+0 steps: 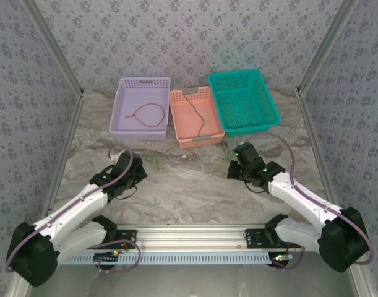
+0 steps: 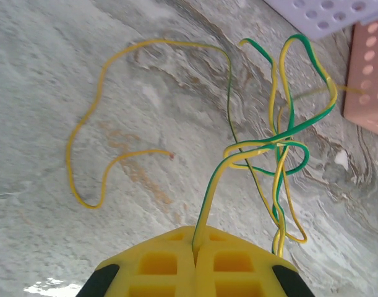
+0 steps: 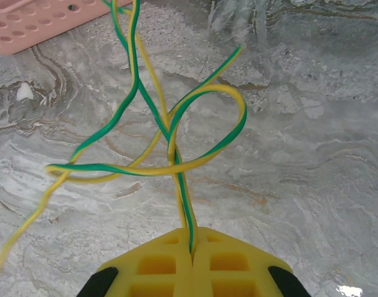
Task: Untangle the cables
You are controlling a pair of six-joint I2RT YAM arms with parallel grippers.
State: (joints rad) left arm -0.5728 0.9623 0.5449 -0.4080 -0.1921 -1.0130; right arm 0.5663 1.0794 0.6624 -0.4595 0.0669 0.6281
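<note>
The cables (image 2: 278, 145) — thin yellow and yellow-green wires — lie tangled near the pink basket (image 3: 40, 18), strung over the table (image 2: 65, 74) between the left gripper (image 2: 195, 250) and the right gripper (image 3: 192, 244). Each gripper is clamped on a yellow-green strand. We judge the wires light, limp and slippery; we would take hold close to the knot (image 3: 170, 139), not at a free end. Which strand passes under which is hard to make out — several ends are cut off.

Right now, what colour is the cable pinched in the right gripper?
The cable is green-and-yellow striped; right wrist view shows it best.
</note>
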